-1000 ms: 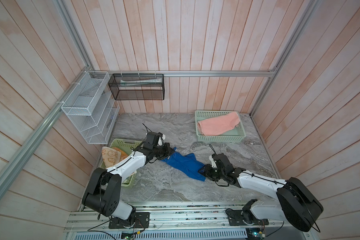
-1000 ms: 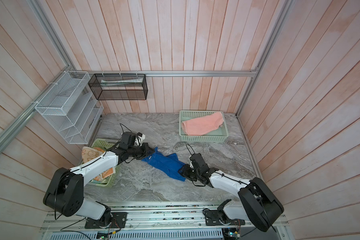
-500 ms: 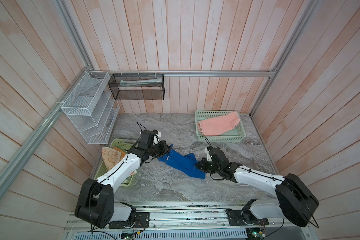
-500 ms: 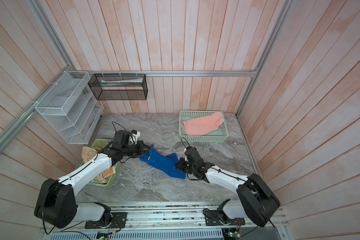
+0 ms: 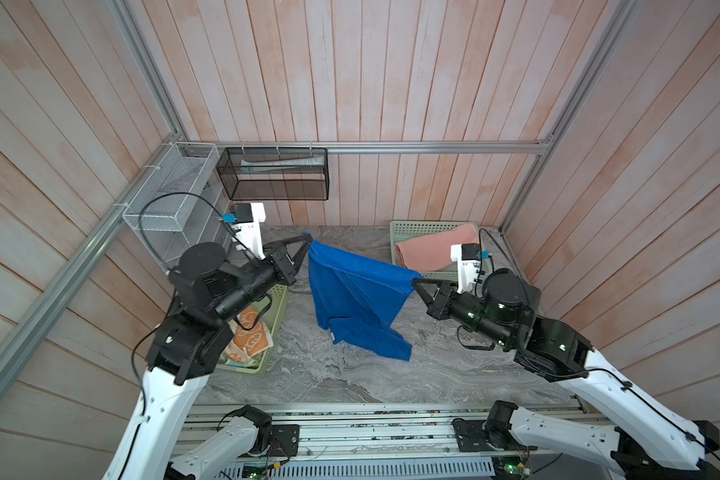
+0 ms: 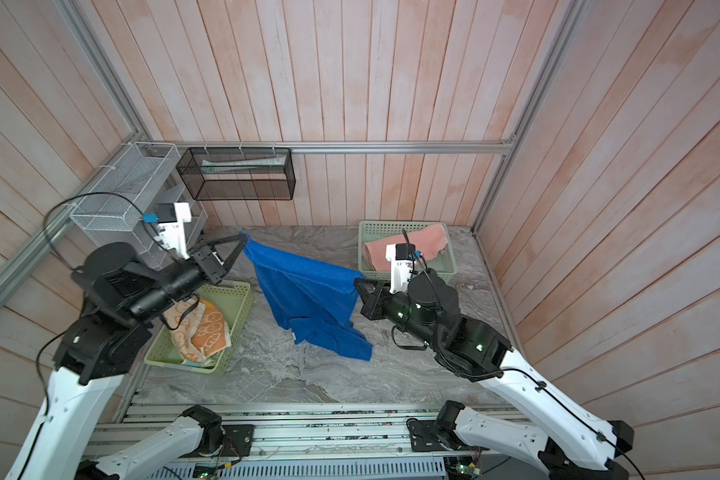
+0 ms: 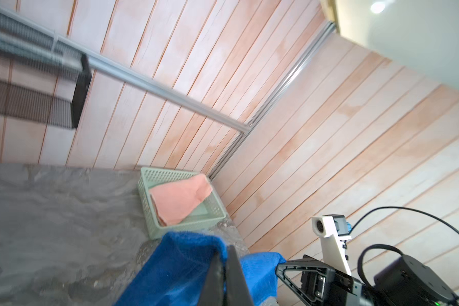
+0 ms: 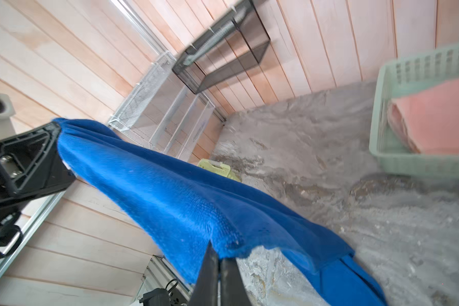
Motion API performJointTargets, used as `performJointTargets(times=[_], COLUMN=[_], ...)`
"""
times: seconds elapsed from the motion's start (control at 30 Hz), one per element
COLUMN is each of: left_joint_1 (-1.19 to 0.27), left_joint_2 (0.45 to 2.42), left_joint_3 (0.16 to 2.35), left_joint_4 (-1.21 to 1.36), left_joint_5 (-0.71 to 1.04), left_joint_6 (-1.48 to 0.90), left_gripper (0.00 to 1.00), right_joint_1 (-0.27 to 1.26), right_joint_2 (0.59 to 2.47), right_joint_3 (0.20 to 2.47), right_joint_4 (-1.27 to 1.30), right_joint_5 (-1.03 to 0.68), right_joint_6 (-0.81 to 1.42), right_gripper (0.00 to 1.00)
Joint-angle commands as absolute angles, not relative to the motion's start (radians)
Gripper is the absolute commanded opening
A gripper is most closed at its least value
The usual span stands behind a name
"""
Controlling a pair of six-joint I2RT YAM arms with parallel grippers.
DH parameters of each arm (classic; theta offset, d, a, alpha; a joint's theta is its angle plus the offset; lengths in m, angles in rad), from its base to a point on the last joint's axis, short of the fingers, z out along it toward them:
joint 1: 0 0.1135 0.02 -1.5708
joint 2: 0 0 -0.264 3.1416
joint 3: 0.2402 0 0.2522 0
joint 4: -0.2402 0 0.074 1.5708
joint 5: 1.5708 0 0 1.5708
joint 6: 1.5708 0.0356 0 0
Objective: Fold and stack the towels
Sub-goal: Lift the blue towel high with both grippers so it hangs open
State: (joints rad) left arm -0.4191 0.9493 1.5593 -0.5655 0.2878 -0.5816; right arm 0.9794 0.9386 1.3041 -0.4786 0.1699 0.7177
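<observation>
Clamps shut on the two upper corners of the blue towel [image 5: 350,299] with the left end effector [image 5: 308,238] and the right end effector [image 5: 413,282]. Hangs stretched between them above the surface [image 5: 329,382], lower edge trailing on it, white tag [image 5: 332,332] at the hem too small to read.

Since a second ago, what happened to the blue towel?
The right pincer closed on a corner of the blue towel; the left pincer kept its corner. Both rose, lifting the towel into a hanging sheet, its bottom touching the table. The pink towel and orange towel stayed put.
</observation>
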Motion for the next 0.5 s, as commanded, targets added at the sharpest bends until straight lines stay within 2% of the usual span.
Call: performJointTargets(times=[0.0, 0.2, 0.33, 0.4, 0.47], left_joint_1=[-0.434, -0.434, -0.433, -0.434, -0.429], left_joint_2=[0.948, 1.095, 1.208, 1.263, 1.318], left_joint_3=[1.721, 2.138, 2.289, 2.337, 2.363], left_joint_4=[-0.684, -0.923, -1.018, -1.044, -1.057], left_joint_5=[0.230, 0.148, 0.063, 0.014, -0.031], left_joint_6=[-0.510, -0.445, -0.438, -0.423, -0.404], left_gripper=[0.00, 0.00, 0.00, 0.00, 0.00], right_joint_1=[1.029, 1.040, 1.028, 0.953, 0.800], right_joint_2=[0.992, 1.219, 1.414, 1.520, 1.590], right_joint_3=[1.521, 2.033, 2.371, 2.529, 2.607], right_joint_4=[-0.656, -0.896, -1.024, -1.069, -1.081], right_joint_5=[0.301, 0.430, 0.503, 0.458, 0.268], right_joint_6=[0.569, 0.400, 0.300, 0.252, 0.258], right_gripper=[0.00, 0.00, 0.00, 0.00, 0.00])
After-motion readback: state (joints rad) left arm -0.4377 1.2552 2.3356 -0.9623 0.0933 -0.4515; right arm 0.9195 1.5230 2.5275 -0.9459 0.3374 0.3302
